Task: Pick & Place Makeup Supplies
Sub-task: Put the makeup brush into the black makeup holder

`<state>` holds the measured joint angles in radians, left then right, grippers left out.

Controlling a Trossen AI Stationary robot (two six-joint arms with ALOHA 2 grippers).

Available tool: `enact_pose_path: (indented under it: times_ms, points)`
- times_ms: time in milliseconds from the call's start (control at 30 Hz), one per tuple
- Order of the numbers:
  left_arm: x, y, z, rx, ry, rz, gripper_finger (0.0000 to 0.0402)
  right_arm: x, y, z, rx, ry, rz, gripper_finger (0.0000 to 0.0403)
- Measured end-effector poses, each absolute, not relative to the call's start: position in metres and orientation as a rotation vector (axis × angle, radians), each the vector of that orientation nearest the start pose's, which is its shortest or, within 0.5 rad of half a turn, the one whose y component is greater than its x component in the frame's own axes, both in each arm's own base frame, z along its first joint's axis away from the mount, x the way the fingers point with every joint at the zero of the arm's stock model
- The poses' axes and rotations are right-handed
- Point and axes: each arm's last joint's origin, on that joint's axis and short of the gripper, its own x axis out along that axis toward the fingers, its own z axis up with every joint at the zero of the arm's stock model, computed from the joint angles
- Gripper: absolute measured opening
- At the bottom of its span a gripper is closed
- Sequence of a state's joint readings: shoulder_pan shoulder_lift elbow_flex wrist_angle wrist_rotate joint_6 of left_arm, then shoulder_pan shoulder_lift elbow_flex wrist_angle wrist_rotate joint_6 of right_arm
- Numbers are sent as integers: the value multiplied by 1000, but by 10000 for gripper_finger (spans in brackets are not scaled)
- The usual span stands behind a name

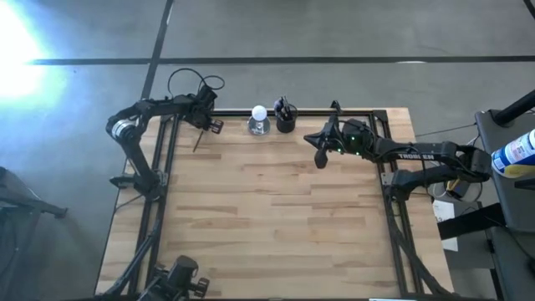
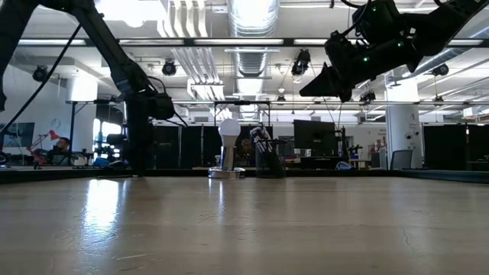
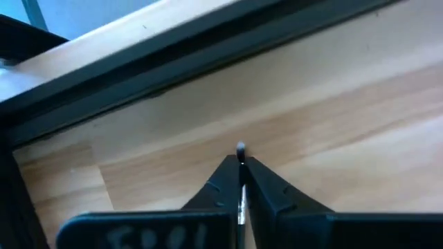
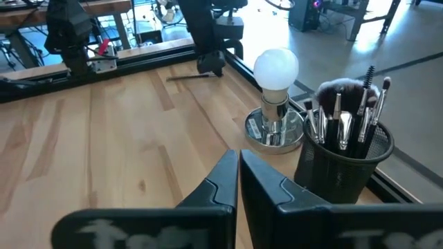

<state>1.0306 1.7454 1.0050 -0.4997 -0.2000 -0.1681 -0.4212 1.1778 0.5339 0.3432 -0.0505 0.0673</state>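
A thin dark makeup brush (image 1: pixel 198 140) lies on the wooden table near its far left corner. My left gripper (image 1: pixel 209 126) stands over the brush's far end, shut on it. A black mesh cup (image 4: pixel 342 162) at the far edge holds several makeup brushes (image 4: pixel 346 117) upright, heads up. Beside it stands a white bulb on a shiny metal base (image 4: pixel 275 69). My right gripper (image 4: pixel 237 155) hangs shut and empty above the table, just right of the cup (image 1: pixel 285 118). My left gripper pinches the thin brush between its two fingers (image 3: pixel 221 187), coming from above at a steep slant. A silvery stretch of the brush (image 3: pixel 241 197) shows in the gap, and its small rounded end (image 3: pixel 240 146) sticks out past the fingertips. The rest of the brush (image 4: pixel 188 77) lies flat on the table.
A black metal frame rail (image 3: pixel 208 52) runs along the table's far edge right behind the left gripper, and further rails (image 1: pixel 391 217) line both sides. The wide wooden middle and near part of the table (image 1: pixel 276 226) lies bare.
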Motion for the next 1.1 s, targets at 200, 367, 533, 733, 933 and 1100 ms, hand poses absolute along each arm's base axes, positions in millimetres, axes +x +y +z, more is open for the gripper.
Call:
enact_pose_path:
  times_ms: [200, 367, 533, 733, 933, 1100]
  points:
    - [159, 278, 153, -630, 1066, 1190, 2, 222, -98, 219, 137, 284, -378, 12]
    - [162, 269, 181, -590, 926, 1166, 0, 220, -97, 213, 142, 301, -378, 12]
    - [162, 239, 201, -594, 709, 1073, 0, 217, -96, 206, 155, 322, -379, 12]
    - [173, 182, 206, -566, 377, 849, 0, 218, -87, 199, 159, 341, -344, 12]
    - [191, 121, 201, -508, 26, 531, 0, 223, -71, 199, 215, 316, -284, 13]
    - [203, 82, 204, -442, -152, 360, 0, 235, -54, 205, 239, 203, -200, 13]
